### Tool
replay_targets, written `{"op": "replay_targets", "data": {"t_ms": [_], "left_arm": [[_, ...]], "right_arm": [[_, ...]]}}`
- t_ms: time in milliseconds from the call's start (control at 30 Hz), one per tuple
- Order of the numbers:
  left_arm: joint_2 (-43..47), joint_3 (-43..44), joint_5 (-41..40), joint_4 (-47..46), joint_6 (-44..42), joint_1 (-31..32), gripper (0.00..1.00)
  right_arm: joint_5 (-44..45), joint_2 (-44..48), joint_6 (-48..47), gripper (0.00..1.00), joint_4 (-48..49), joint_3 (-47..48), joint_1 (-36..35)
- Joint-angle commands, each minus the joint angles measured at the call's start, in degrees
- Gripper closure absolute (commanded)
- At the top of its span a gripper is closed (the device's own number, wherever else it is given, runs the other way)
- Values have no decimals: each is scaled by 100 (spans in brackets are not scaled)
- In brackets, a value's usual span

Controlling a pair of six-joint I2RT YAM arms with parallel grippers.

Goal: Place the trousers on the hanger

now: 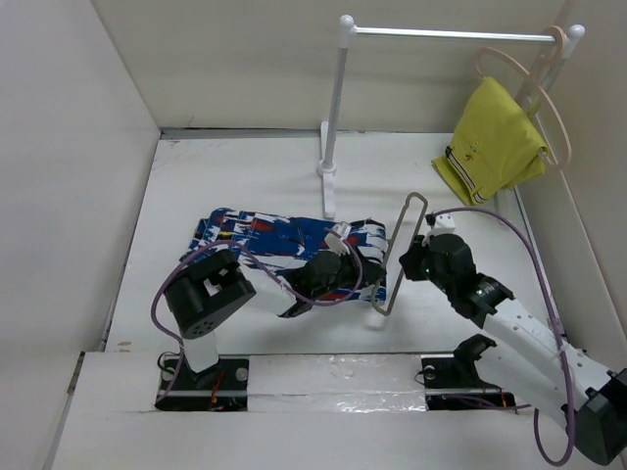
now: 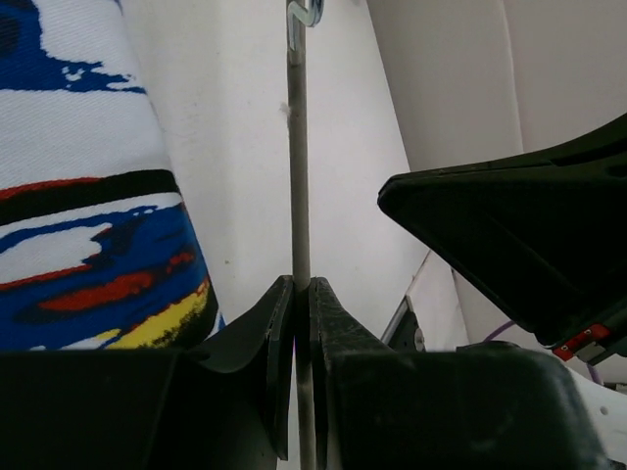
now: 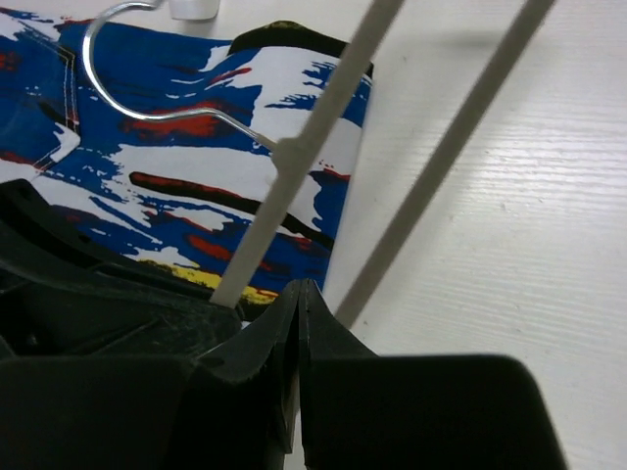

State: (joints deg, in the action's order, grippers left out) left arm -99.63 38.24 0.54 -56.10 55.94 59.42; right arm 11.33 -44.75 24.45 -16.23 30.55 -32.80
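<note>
The trousers, blue-and-white print with red, black and yellow streaks, lie flat on the table left of centre. They also show in the left wrist view and the right wrist view. The hanger, thin grey wire, stands tilted at their right end. My left gripper rests over that end and is shut on a straight wire of the hanger. My right gripper is just right of the hanger, shut, with nothing showing between its fingers. The hanger's rod passes to its left, the hook over the trousers.
A white-posted rail stands at the back centre, its base just behind the trousers. A yellow garment hangs from a pale beige hanger at the rail's right end. White walls close the table on the left, back and right.
</note>
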Motion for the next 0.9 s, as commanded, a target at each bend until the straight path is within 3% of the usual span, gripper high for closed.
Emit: {"op": "replay_targets", "data": {"t_ms": [0, 167, 467, 600, 767, 800, 867], "left_arm": [[-292, 87, -124, -771, 242, 0, 100], [-697, 9, -308, -1140, 435, 0, 100], [-715, -264, -871, -1211, 444, -53, 100], [-882, -282, -888, -1351, 488, -53, 100], [-988, -221, -915, -1430, 479, -53, 100], [-1005, -212, -906, -1422, 479, -53, 100], [-1040, -194, -915, -1422, 479, -53, 100]], "right_arm": [[-745, -270, -1, 91, 919, -189, 195], [-1071, -1068, -36, 80, 1561, -295, 441], [-1713, -2300, 43, 72, 2677, -558, 801], [-1853, -2608, 78, 60, 2976, -629, 853], [-2153, -2925, -28, 61, 3249, -585, 854], [-2162, -2916, -36, 66, 3223, -559, 854], [-2048, -2855, -71, 69, 3117, -541, 854]]}}
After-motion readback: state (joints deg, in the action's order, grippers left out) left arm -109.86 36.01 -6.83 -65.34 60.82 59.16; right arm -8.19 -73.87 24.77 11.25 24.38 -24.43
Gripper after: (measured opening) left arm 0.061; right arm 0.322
